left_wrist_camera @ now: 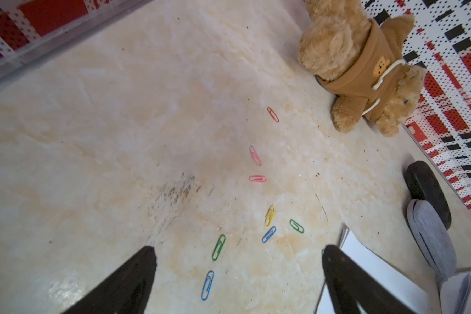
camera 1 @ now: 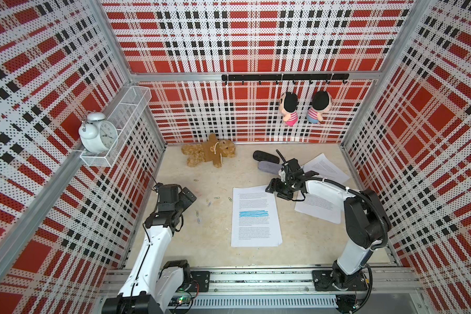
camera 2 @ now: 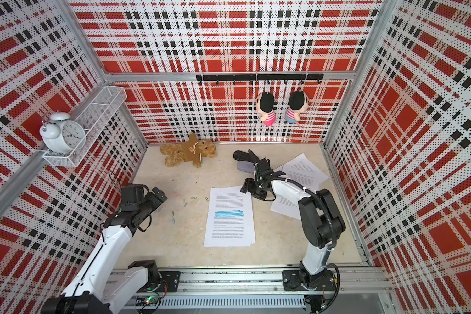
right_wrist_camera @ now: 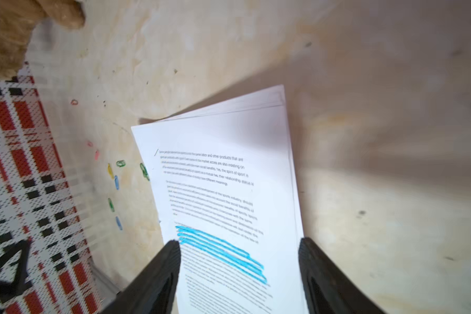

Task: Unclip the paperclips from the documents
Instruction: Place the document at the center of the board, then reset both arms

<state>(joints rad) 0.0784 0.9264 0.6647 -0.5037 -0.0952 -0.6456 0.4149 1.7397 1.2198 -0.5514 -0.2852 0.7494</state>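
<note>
Left gripper gaped wide and empty above loose paperclips, which lay scattered on the marbled beige table beside the blue-highlighted document. Right gripper also had its jaws apart, holding nothing, over that document's pages. Clips were thin coated wire loops, likely light and slick; pinch across the long sides. Paper looked floppy and slide-prone; pin near a corner. Couldn't tell if any clip was still attached.
</note>
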